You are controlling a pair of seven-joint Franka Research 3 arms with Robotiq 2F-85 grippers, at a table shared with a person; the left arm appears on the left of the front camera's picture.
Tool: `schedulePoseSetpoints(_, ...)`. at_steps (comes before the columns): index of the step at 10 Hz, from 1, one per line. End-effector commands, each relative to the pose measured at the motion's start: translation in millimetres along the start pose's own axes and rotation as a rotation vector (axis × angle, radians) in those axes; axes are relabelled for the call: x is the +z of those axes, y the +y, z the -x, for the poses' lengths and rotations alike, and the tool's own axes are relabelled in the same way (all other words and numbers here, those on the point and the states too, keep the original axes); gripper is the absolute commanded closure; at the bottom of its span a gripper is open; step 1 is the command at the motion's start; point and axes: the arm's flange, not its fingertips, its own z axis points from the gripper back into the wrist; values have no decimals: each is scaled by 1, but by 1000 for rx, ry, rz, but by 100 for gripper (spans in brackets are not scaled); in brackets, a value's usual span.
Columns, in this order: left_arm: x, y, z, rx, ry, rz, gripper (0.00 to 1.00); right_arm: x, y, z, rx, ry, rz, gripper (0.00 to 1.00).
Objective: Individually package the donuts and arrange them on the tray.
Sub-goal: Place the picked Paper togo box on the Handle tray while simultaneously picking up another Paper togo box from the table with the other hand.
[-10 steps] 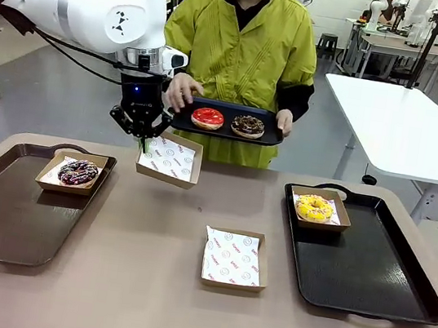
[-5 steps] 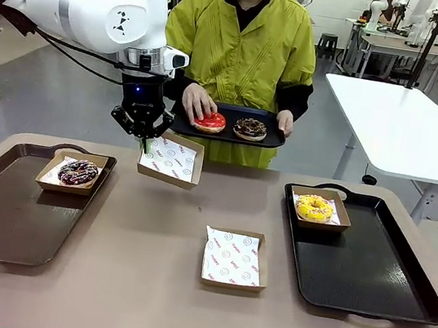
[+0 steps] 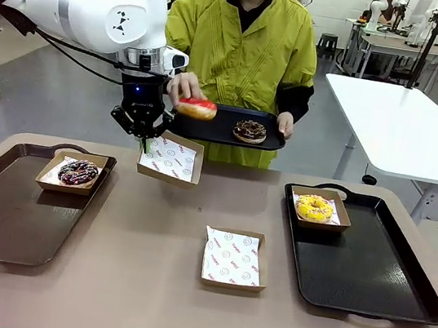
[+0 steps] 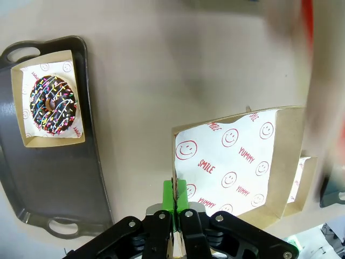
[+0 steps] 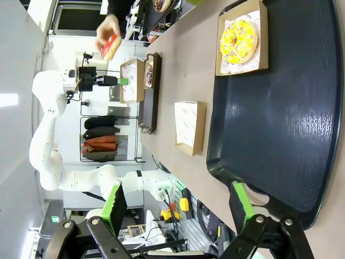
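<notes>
White table (image 3: 406, 126) far right, beside a person's yellow-green jacket (image 3: 245, 44)

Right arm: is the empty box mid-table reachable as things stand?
Probably yes. The right pincer hangs open and empty off to the right of the right tray; the empty box lies beside that tray on bare table, nothing around it.

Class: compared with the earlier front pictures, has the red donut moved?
Yes. The person's hand has lifted the red donut up and left, toward the unmoved left gripper holding the cardboard tray.
</notes>
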Motion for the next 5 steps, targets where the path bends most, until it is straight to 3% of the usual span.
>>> schedulePoseSetpoints(1,2,3,5,1,2,8,100,-2,2,3,5,-3,-9,0)
schedulePoseSetpoints(5,2,3,5,1,2,8,100,-2,2,3,5,-3,-9,0)
